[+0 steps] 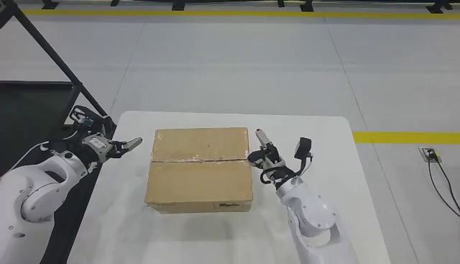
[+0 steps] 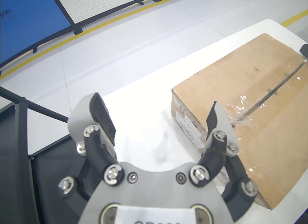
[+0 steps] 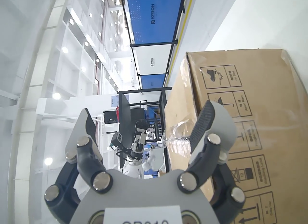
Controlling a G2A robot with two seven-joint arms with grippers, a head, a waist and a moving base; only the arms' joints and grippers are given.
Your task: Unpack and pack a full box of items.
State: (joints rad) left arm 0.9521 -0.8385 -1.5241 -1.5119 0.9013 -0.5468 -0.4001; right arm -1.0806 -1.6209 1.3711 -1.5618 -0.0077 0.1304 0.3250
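Observation:
A closed cardboard box (image 1: 201,167) sits in the middle of the white table (image 1: 323,131), its top flaps meeting at a taped centre seam (image 2: 274,91). My left gripper (image 1: 133,144) hovers open just off the box's left end, one fingertip (image 2: 213,118) in front of the taped seam end, nothing between the pads. My right gripper (image 1: 260,140) stands open at the box's right end, one finger (image 3: 203,124) against the printed side (image 3: 240,104) near the clear tape. The box's contents are hidden.
A black metal frame (image 1: 50,55) stands off the table's left side, close behind my left arm. Bare tabletop lies in front of the box and to its right. Yellow floor lines (image 1: 406,137) run beyond the table.

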